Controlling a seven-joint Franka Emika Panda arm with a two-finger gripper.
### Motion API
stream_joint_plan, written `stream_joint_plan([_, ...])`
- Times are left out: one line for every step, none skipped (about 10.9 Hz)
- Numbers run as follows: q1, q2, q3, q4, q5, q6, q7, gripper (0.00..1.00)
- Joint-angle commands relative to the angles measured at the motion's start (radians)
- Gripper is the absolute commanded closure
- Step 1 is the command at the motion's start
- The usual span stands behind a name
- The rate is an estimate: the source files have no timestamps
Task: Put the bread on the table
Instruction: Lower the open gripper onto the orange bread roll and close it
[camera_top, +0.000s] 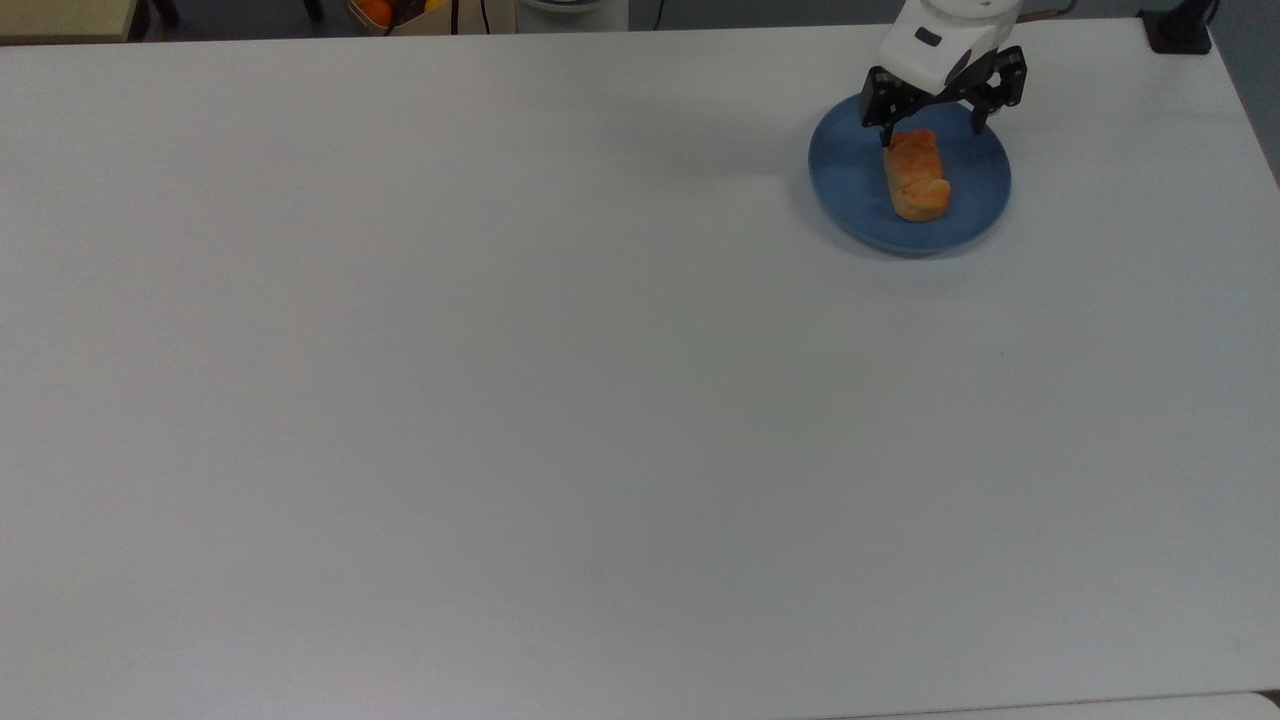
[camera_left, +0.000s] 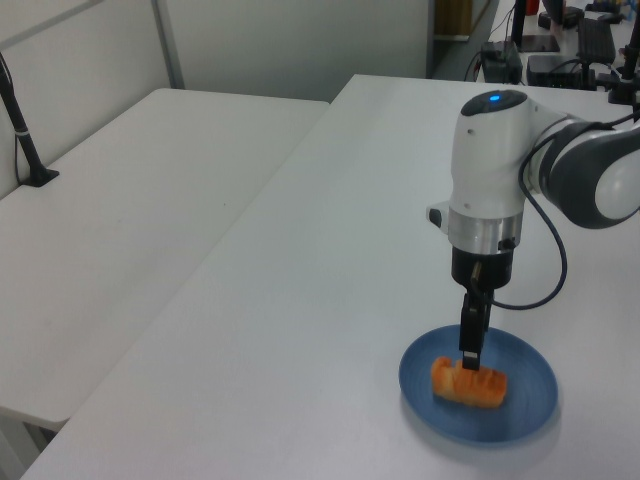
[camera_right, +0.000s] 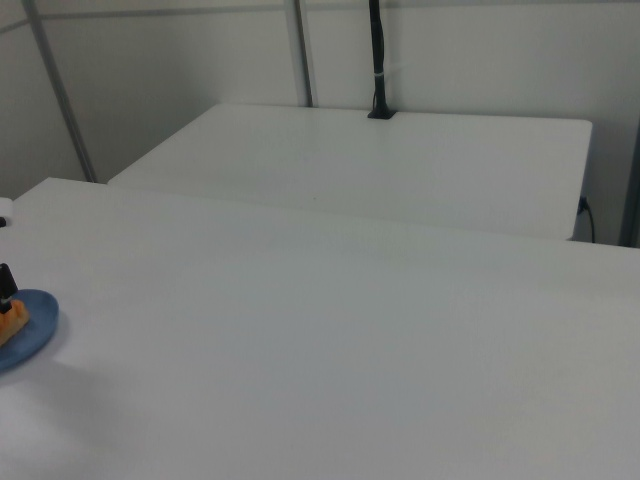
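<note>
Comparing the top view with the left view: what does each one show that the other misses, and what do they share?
Top view alone: the claw seen from above with both black fingers spread open, one on either side of the bread's far end, and an orange fruit beyond the table edge.

Left view alone: the white and grey arm upright, reaching down to the roll, plus a second white table alongside.

Both: the small golden-orange bread roll lying on the round blue plate, on the large white-grey table.
</note>
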Motion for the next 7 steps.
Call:
stream_joint_plan([0.007, 0.034, 0.003, -0.039, -0.073, 0.038, 0.031, 0.0])
stream_joint_plan([0.007, 0.05, 0.005, -0.039, -0.088, 0.064, 0.032, 0.0])
stream_joint_plan([0.007, 0.058, 0.005, -0.04, -0.09, 0.075, 0.034, 0.0])
stream_joint_plan([0.007, 0.061, 0.005, -0.04, -0.09, 0.08, 0.034, 0.0])
stream_joint_plan([0.007, 0.069, 0.008, -0.039, -0.092, 0.098, 0.034, 0.0])
stream_joint_plan([0.009, 0.074, 0.008, -0.039, -0.092, 0.107, 0.034, 0.0])
stream_joint_plan([0.026, 0.087, 0.008, -0.039, -0.098, 0.108, 0.034, 0.0])
